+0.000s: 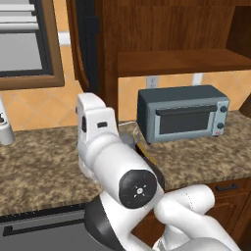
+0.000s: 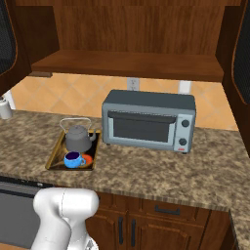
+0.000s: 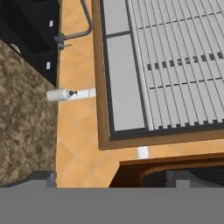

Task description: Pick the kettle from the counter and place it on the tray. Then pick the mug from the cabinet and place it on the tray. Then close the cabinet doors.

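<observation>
The grey kettle (image 2: 78, 138) and the blue mug (image 2: 73, 159) both stand on the dark tray (image 2: 54, 155), which lies on the granite counter (image 2: 146, 171) left of the toaster oven. The wall cabinet (image 2: 132, 29) stands with both doors swung out, the left door (image 2: 7, 39) and the right door (image 2: 241, 53); its shelf (image 2: 127, 63) is bare. In the hand view my gripper (image 3: 114, 179) is open with nothing between its fingertips (image 3: 41, 177). It looks at the left door's edge (image 3: 131, 168) beside the window. The left door (image 1: 86, 44) also shows above my arm.
A grey toaster oven (image 2: 149, 119) sits under the cabinet. A white cylindrical container (image 2: 5, 108) stands at the far left of the counter. A window with blinds (image 3: 175, 65), a black sink (image 3: 30, 35) and a faucet (image 3: 83, 26) lie left of the cabinet.
</observation>
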Available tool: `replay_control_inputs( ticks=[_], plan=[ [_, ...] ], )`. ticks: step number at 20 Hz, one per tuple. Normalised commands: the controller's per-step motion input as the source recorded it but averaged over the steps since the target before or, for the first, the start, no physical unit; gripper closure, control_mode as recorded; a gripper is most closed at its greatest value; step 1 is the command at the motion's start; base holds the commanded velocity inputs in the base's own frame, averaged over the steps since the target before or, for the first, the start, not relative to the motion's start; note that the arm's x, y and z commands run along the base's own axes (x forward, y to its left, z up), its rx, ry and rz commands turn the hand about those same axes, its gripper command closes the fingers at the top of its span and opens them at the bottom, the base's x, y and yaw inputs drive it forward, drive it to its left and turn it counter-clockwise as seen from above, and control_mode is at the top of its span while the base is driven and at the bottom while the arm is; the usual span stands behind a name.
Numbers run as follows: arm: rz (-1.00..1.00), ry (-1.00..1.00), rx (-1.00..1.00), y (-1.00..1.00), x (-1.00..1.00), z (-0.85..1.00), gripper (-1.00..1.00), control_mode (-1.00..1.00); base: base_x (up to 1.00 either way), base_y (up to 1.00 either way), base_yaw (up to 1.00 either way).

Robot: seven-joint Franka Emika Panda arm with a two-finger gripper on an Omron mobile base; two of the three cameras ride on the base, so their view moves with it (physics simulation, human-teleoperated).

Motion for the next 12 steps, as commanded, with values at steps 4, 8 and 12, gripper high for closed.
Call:
replay_control_inputs(
  ticks=[4,8,12],
  plan=[
    [-0.14,0.0,0.0,0.0,0.31,0.0,-1.0,-1.0,0.0,0.0,0.0],
    [-0.09,0.0,0.0,-0.06,0.23,0.0,-1.0,-1.0,0.0,0.0,0.0],
    [-0.05,0.0,0.0,-0.28,0.1,0.0,-1.0,-1.0,0.0,0.0,0.0]
  ],
)
